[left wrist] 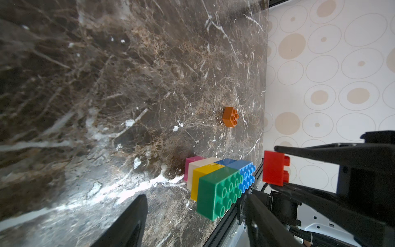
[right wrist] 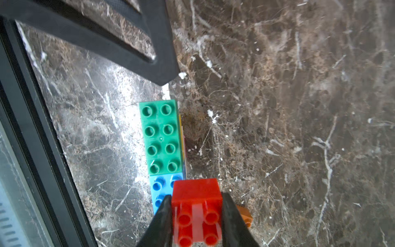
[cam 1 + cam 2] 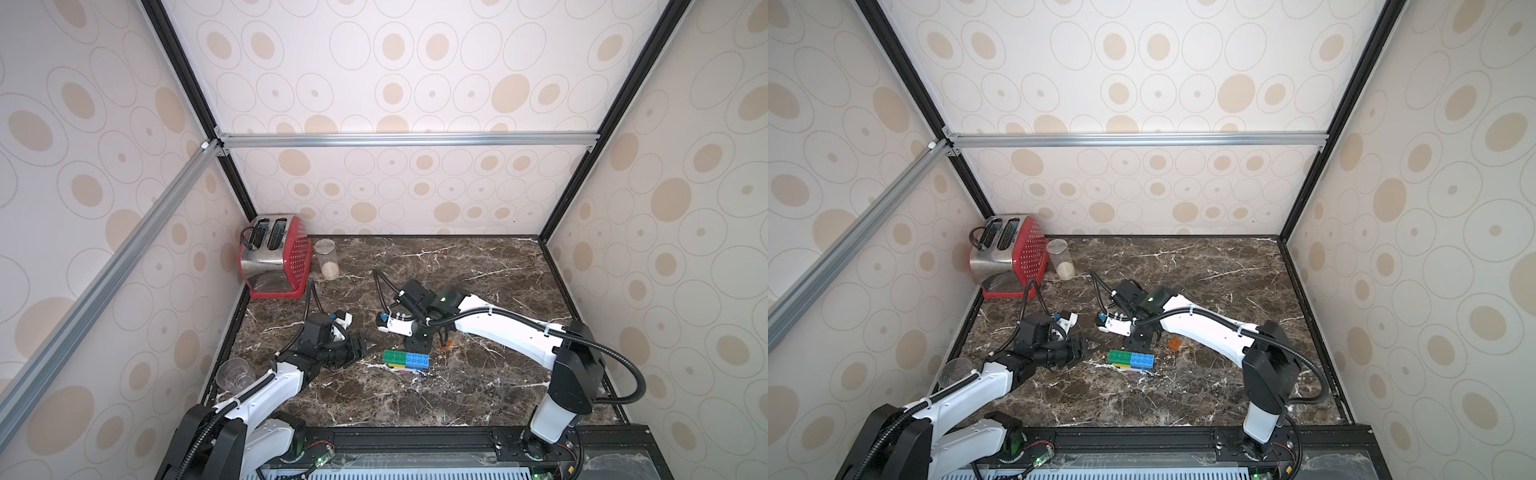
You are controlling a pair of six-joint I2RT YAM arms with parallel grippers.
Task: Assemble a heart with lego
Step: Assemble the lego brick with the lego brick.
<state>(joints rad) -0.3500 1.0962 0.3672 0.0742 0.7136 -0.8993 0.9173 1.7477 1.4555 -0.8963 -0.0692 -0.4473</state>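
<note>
One red brick (image 2: 196, 192) clamped in right jaws, near heart (image 3: 406, 360) | left jaws apart, near its green brick (image 2: 161, 136)

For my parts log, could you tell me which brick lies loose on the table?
The orange brick: it lies alone; the red brick is in the right end effector, the rest form the stack.

Green-topped brick stack (image 1: 218, 192), orange brick (image 1: 230, 117) well apart, red brick (image 1: 273, 169) clamped
</note>
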